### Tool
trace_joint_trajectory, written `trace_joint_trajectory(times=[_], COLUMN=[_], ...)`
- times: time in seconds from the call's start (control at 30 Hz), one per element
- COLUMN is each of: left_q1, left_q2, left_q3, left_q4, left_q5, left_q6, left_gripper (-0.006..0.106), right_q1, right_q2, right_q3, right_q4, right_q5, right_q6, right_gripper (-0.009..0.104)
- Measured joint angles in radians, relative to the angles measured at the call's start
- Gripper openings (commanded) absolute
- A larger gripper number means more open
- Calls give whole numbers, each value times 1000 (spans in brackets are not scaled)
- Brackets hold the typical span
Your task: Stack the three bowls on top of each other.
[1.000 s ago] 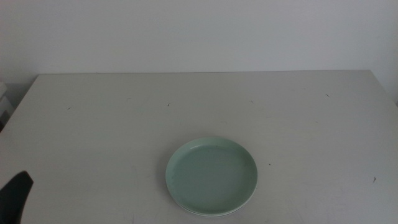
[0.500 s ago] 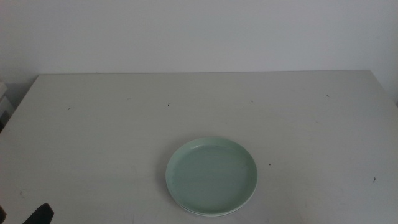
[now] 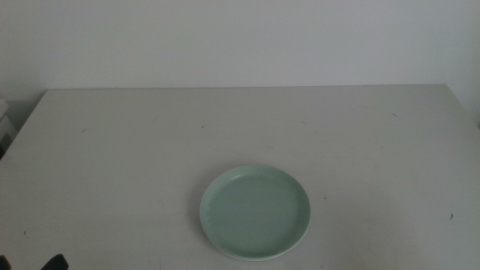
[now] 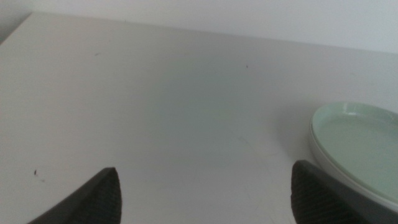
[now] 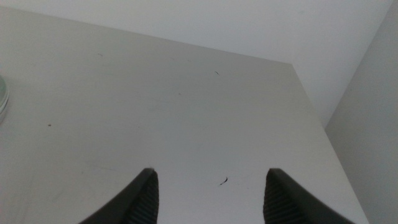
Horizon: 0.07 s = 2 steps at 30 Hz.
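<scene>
With mint bowl [image 3: 255,211] topmost, stack complete.

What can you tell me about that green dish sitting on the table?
The mint green round plastic dish is shallow and plate-like, with a low raised rim and a smooth, empty inside. It sits level, right way up, near the front middle of the pale table. It is not lying straight on the table: a thin pale rim of another dish peeks out beneath its front edge, so it tops a stack. How many dishes lie under it cannot be told. Nothing else touches it; neither hand is near.
</scene>
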<state>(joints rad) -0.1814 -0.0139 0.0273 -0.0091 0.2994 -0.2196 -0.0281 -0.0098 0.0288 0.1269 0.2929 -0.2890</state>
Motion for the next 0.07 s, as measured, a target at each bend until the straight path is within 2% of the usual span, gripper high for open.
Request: trace_joint_trajectory(times=[0.07], left_q1=[0], left_q2=[0], left_q3=[2], left_q4=[0], left_q5=[11], left_q6=[0], left_gripper=[103], right_q1=[0], right_q2=[0], right_q3=[0], right_q4=[0], right_q5=[0], right_q6=[0], right_gripper=[44])
